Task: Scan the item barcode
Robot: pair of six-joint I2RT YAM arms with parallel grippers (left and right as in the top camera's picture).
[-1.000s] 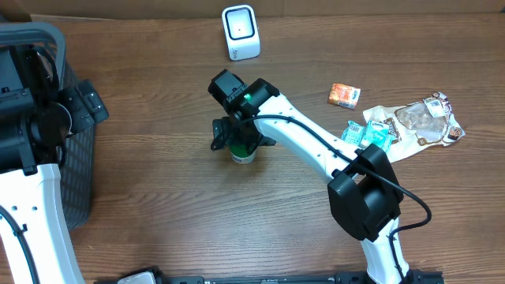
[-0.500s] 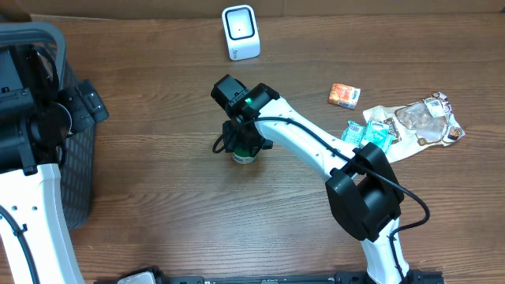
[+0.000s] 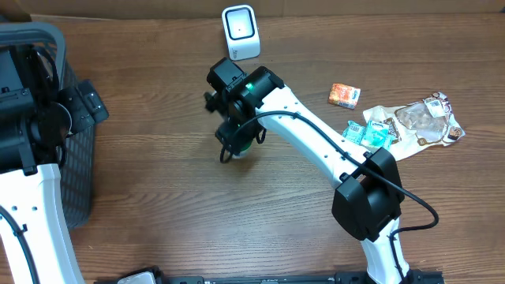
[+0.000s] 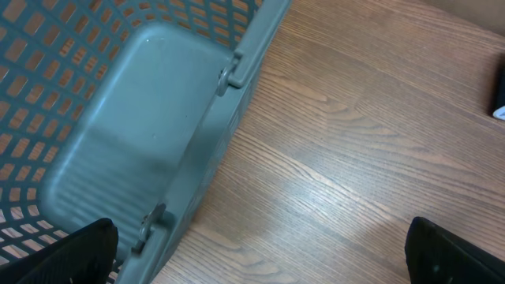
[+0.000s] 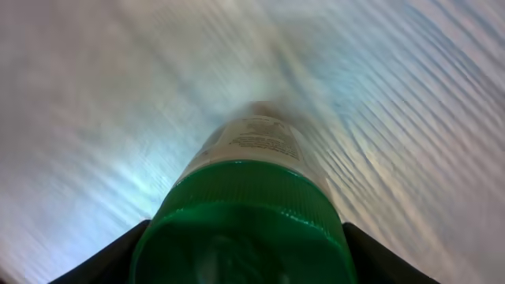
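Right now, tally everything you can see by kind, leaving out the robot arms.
Green-capped bottle: 1
White barcode scanner: 1
Grey basket: 1
Orange packet: 1
Teal packets: 2, as far as I can tell
Clear snack bag: 1
Total: 7

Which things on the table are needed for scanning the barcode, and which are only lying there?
Needed for the job:
- green-capped bottle, gripped by the right gripper
- white scanner

Only lying about:
- orange packet
- blue packets
- clear snack bag
- grey basket
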